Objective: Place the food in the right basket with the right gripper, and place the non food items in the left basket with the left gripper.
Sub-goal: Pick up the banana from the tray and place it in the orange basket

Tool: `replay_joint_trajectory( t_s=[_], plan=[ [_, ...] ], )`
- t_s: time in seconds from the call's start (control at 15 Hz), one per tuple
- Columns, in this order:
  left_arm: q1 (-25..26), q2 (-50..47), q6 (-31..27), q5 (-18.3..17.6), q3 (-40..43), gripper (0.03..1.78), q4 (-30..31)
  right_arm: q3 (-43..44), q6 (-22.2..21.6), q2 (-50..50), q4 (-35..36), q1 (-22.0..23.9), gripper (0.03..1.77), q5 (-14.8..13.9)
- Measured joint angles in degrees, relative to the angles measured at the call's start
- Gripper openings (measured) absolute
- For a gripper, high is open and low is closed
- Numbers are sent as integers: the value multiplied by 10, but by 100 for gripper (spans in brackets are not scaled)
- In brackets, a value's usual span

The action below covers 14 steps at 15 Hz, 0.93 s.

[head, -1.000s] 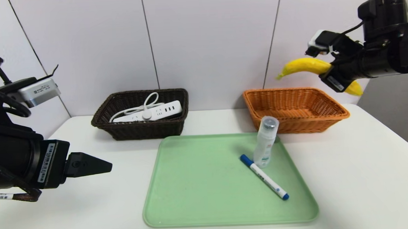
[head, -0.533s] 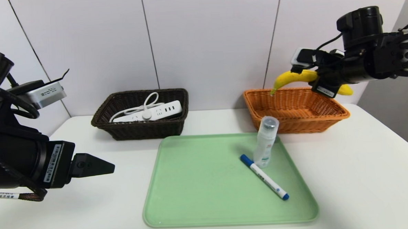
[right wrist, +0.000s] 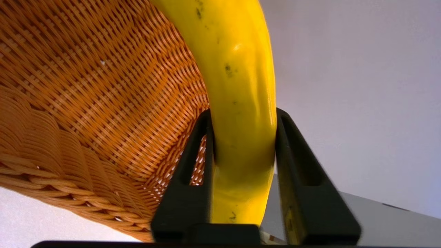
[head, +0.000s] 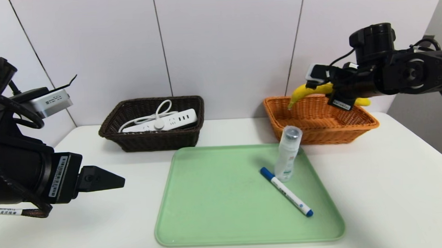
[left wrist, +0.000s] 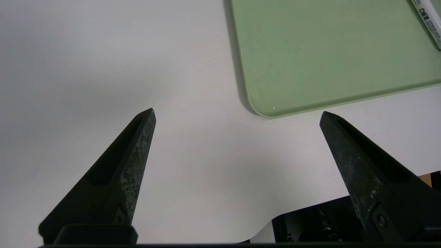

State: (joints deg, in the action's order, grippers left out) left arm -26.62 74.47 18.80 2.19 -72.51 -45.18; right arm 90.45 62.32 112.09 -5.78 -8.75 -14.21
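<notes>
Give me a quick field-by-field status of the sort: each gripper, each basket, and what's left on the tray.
right gripper: shut on the banana, held over the orange basket, not yet released
left gripper: open, holding nothing, over the bare table near the tray's corner
orange basket: nothing seen lying in it
dark brown basket: holds the white power strip with its cord
green tray: small white bottle upright, marker pen lying flat beside it
remaining: bottle and pen for the dark basket

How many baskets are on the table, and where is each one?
2. The dark brown basket stands at the back left and holds a power strip. The orange basket stands at the back right, under the banana.
</notes>
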Motion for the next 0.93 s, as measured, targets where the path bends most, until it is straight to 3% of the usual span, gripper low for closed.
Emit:
replay_joint_trajectory(
  t_s=[0.2,0.4,0.8,0.93],
  plan=[
    [0,-1,0,0,0,169,0,-2,-1,5,-5,0,97,-1],
    [0,-3,0,0,0,169,0,-2,0,4,-7,0,120,0],
    [0,-10,0,0,0,169,0,0,-7,-14,-18,-1,147,5],
    [0,-14,1,0,0,169,-1,5,-33,-31,-48,-3,153,11]
  ],
)
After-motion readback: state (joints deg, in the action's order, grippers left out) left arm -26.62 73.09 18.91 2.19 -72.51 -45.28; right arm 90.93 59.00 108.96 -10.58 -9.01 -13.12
